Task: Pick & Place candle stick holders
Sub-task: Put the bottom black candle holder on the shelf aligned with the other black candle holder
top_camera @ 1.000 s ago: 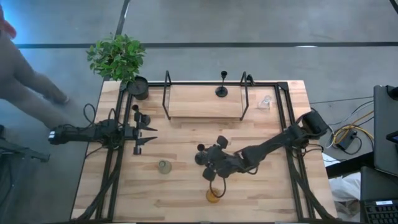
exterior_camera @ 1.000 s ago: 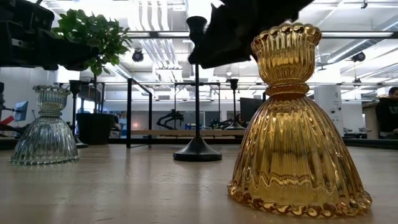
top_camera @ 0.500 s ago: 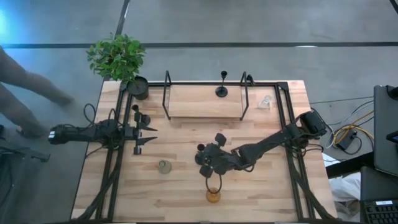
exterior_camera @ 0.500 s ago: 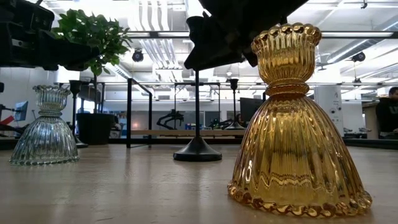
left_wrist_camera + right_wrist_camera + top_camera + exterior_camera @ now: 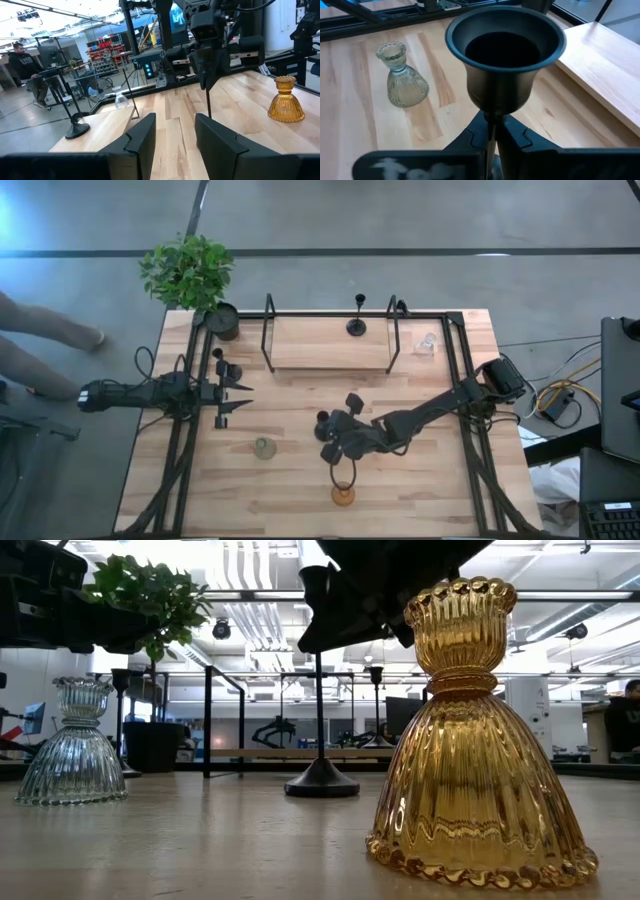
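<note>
Right claw (image 5: pixel 492 131) grips black holder (image 5: pixel 505 55).

The black holder's (image 5: pixel 321 690) cup is beside the right gripper (image 5: pixel 345 615); the amber holder's (image 5: pixel 343 495) shape is too small overhead.
</note>
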Controlling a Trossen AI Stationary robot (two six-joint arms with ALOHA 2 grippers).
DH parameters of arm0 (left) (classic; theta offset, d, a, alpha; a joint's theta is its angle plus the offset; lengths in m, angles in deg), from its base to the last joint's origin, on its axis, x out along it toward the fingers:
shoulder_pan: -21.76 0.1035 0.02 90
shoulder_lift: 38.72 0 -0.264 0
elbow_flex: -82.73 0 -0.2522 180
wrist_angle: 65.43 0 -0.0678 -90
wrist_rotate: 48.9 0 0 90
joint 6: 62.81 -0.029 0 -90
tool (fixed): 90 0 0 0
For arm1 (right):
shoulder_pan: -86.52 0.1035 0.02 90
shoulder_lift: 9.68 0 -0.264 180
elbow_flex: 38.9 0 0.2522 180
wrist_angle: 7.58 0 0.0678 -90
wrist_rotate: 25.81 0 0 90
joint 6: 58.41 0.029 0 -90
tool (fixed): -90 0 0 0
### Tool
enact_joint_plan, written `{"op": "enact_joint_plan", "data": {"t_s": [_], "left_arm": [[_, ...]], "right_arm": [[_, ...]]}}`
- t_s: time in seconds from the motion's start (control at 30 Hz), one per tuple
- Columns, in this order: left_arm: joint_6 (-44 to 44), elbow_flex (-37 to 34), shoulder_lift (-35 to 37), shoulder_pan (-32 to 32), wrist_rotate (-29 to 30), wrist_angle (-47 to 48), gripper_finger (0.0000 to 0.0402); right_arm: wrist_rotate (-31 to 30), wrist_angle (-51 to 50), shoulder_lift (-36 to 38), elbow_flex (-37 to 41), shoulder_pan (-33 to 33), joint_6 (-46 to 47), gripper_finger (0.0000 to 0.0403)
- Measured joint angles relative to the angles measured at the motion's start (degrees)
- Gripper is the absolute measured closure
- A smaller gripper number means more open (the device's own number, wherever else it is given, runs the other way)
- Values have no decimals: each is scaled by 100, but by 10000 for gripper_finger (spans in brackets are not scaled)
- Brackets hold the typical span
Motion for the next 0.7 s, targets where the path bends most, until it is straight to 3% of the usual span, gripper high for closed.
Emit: {"op": "enact_joint_plan", "data": {"t_s": [0.53,0.7], "left_arm": [[0,0,-2,2,1,0,258],[0,0,1,2,2,0,258]], "right_arm": [[42,-559,450,-319,-258,-4,390],[596,-810,745,-319,-634,-13,390]]}}
